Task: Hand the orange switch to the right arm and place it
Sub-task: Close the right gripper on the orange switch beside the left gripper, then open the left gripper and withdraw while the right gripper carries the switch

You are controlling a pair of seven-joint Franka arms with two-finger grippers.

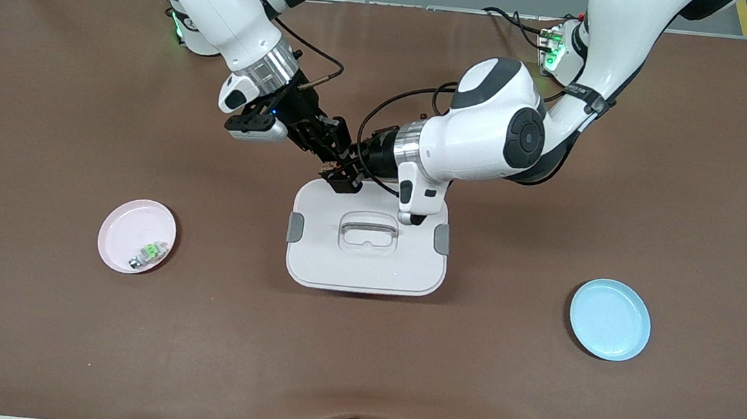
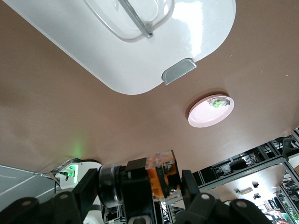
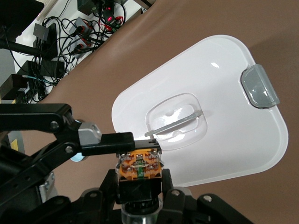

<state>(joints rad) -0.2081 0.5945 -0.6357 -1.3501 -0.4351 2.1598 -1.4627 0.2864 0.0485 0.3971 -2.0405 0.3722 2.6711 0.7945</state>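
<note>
The orange switch (image 1: 341,163) hangs in the air between both grippers, over the edge of the white lidded box (image 1: 368,264) that is farthest from the front camera. My right gripper (image 1: 332,150), the one with the blue light, reaches in from the right arm's end. It is shut on the switch's black body (image 3: 140,186). My left gripper (image 1: 349,178) comes from the left arm's end and is also shut on the switch (image 2: 161,176). One of its fingers (image 3: 117,139) presses at the orange end. The silvery end (image 2: 108,186) is partly hidden by fingers.
A pink plate (image 1: 126,222) toward the right arm's end holds a small clear-and-green part (image 1: 148,254). An empty blue plate (image 1: 610,320) lies toward the left arm's end. The box has a handle (image 1: 369,226) and grey side clips. Cables trail from both wrists.
</note>
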